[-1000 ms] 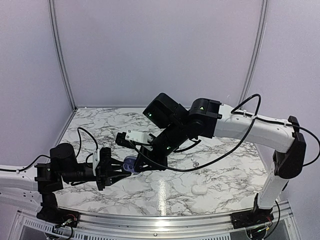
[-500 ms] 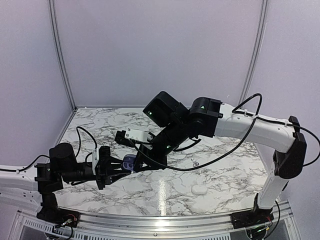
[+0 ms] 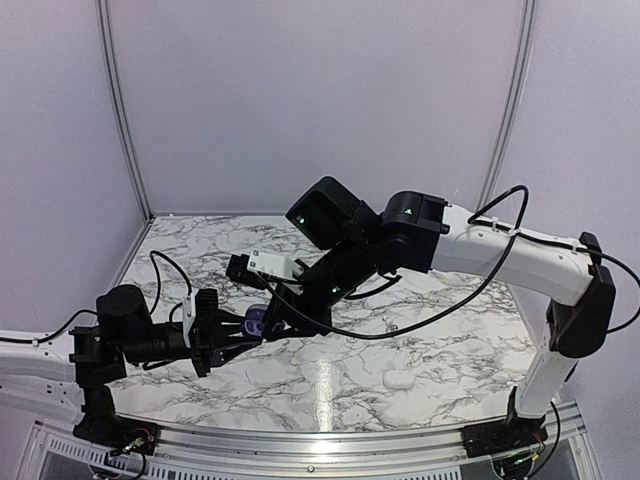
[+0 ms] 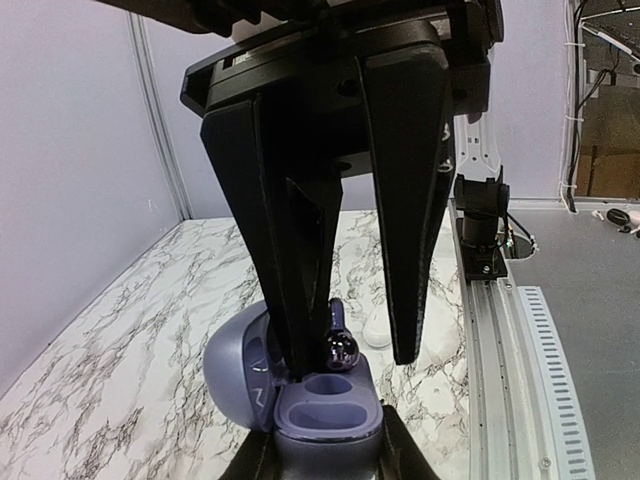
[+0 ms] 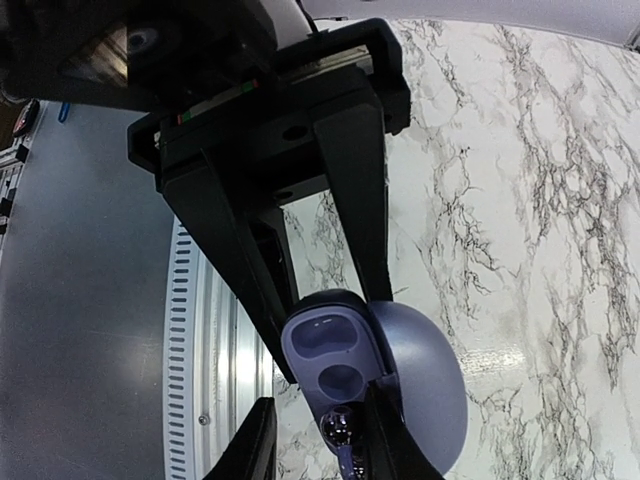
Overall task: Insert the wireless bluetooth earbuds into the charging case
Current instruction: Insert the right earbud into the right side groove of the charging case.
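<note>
My left gripper (image 3: 245, 330) is shut on the blue-violet charging case (image 4: 325, 410), which it holds above the table with the lid swung open. One dark, shiny earbud (image 4: 340, 350) rests at the far end of the case's tray, its stem sticking up. My right gripper (image 4: 352, 365) hangs over the case, open. One finger stands against the earbud and the other is apart from it. In the right wrist view the earbud (image 5: 338, 428) sits between my right gripper's (image 5: 320, 392) own fingers, in the lower end of the case's tray. Two hollows in the tray lie bare.
A small white pebble-shaped case (image 3: 399, 380) lies on the marble table toward the front right, also visible beyond the held case (image 4: 377, 328). The metal rail (image 3: 320, 440) runs along the table's near edge. Cables hang from both arms.
The right gripper's jaws have widened around the earbud. Both arms and the case have risen slightly.
</note>
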